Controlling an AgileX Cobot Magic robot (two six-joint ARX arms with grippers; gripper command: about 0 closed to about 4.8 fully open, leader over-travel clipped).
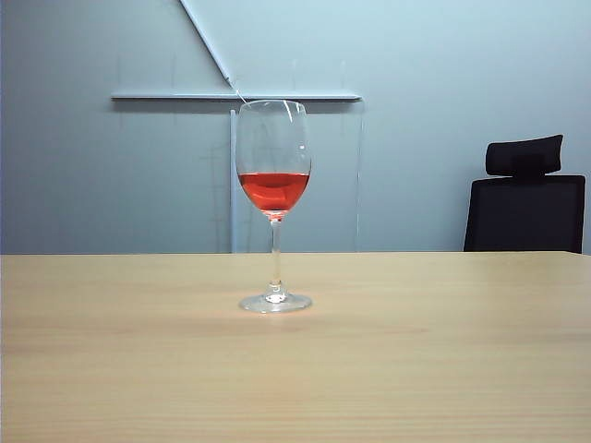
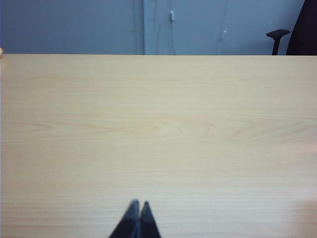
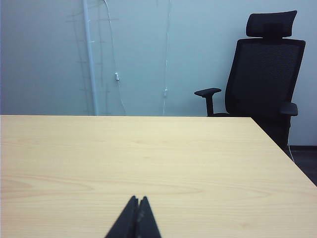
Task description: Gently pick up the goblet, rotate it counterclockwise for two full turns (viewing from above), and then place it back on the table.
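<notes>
So you are looking at the very end: the goblet is back on the table. The goblet (image 1: 274, 208) is standing upright on the table (image 1: 443, 369), near the middle in the exterior view, with red liquid sitting level in the lower part of its bowl. No arm is appearing in that view, and the goblet is not showing in either wrist view.

Your left hand (image 2: 137, 210) is hovering over bare table with its fingers pressed together, pinching nothing. Your right hand (image 3: 136, 206) is doing the same over its side of the table, fingers together and empty, with the chair (image 3: 267, 69) beyond the far edge.

Everything is lying behind you, as far as I can judge: spreading a hand, bringing it to the goblet, closing gently, lifting, turning counterclockwise twice, and setting it back down. With liquid inside, you were probably wanting to keep the goblet upright and the turning slow.
</notes>
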